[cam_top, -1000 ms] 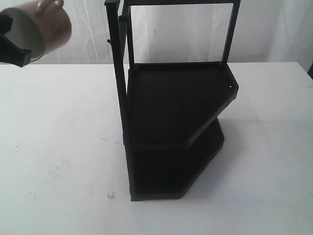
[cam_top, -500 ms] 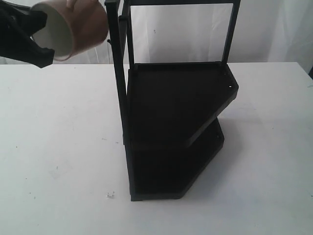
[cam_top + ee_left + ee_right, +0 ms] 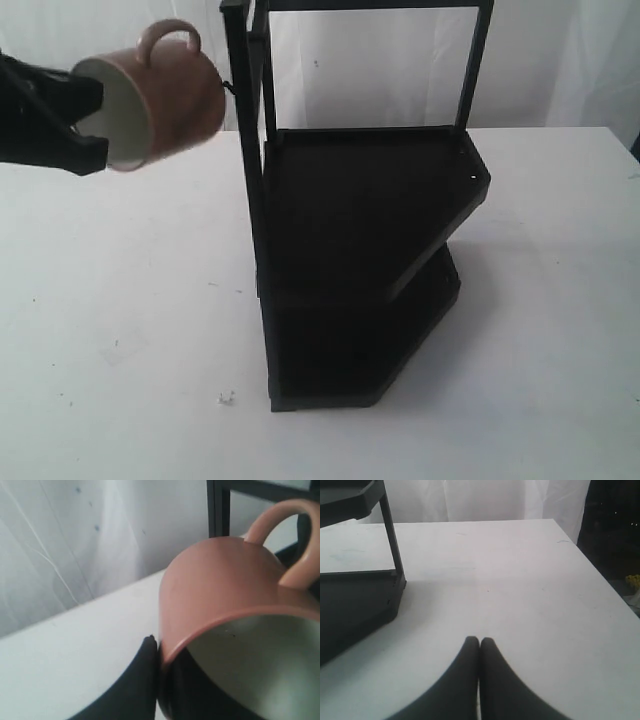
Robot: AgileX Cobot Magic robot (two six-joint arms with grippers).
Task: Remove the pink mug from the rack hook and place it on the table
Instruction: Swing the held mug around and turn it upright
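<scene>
The pink mug (image 3: 165, 100) hangs in the air on its side, handle up and cream inside facing left, just left of the rack's front post. My left gripper (image 3: 88, 125) is shut on its rim, one finger inside and one outside (image 3: 147, 665). The handle (image 3: 292, 540) is free of the rack hook (image 3: 231, 87), a thin dark peg that sticks out of the post right beside the mug's base. The white table (image 3: 120, 290) lies well below the mug. My right gripper (image 3: 479, 641) is shut and holds nothing, low over the table; it does not show in the exterior view.
The tall black two-shelf rack (image 3: 370, 210) stands mid-table, its post (image 3: 218, 507) close behind the mug. A corner of the rack (image 3: 355, 600) lies to one side of the right gripper. A white curtain hangs at the back. Small specks (image 3: 226, 399) lie near the rack's foot.
The left gripper has carried the mug rightward and slightly down, up to the rack post, and the mug has turned so its handle points up. The right gripper is only seen now.
</scene>
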